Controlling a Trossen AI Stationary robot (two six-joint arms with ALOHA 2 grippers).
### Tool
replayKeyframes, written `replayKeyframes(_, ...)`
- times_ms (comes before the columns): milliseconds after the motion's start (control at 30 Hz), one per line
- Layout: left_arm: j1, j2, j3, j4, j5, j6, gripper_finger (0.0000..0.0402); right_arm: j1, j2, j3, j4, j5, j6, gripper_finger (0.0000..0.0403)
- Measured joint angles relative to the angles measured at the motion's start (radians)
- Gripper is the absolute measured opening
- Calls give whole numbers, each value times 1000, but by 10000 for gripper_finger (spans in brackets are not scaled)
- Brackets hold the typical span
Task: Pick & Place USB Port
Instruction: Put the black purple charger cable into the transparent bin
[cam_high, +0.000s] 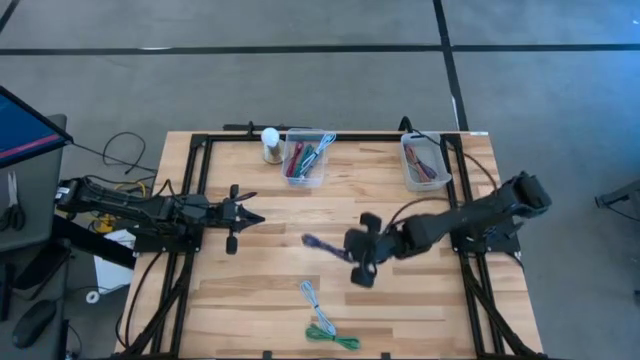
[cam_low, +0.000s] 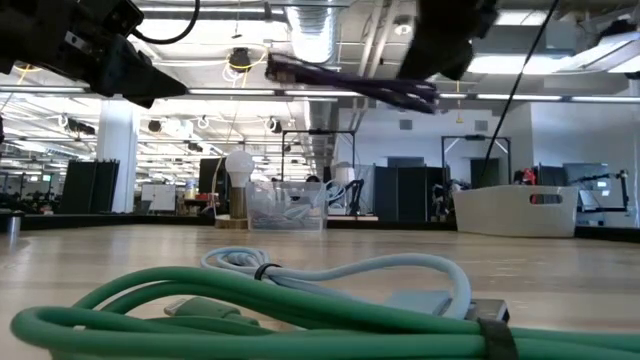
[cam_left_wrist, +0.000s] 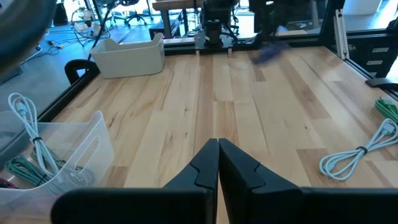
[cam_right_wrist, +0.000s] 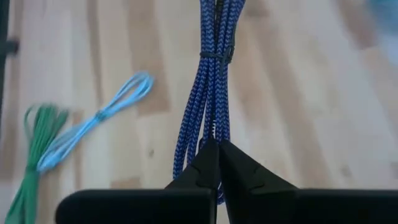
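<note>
The high view looks straight down on the whole wooden table (cam_high: 330, 240) and both arms. The low view sits at table-top level, close behind the green cable (cam_low: 250, 315), facing the room. The left wrist view looks forward along the tabletop; the right one, nearer, looks down and shares that green cable (cam_right_wrist: 34, 149).

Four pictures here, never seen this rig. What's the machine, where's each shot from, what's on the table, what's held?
Two dark robot arms work at a wooden table. One picture looks straight down, one level across the tabletop, and one comes from each wrist. The right end effector is shut on a bundled blue braided cable, lifted off the wood. The left end effector is shut, empty, waiting at its side. On the table lie a green cable and a pale blue cable; two bins hold more cables.
</note>
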Motion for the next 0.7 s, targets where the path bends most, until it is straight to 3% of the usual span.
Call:
replayKeyframes(333,0,0,0,0,1,0,12,-204,-54,0,87,86,-83,1)
replayKeyframes(700,0,0,0,0,1,0,12,-438,-49,0,297,-44,-175,0)
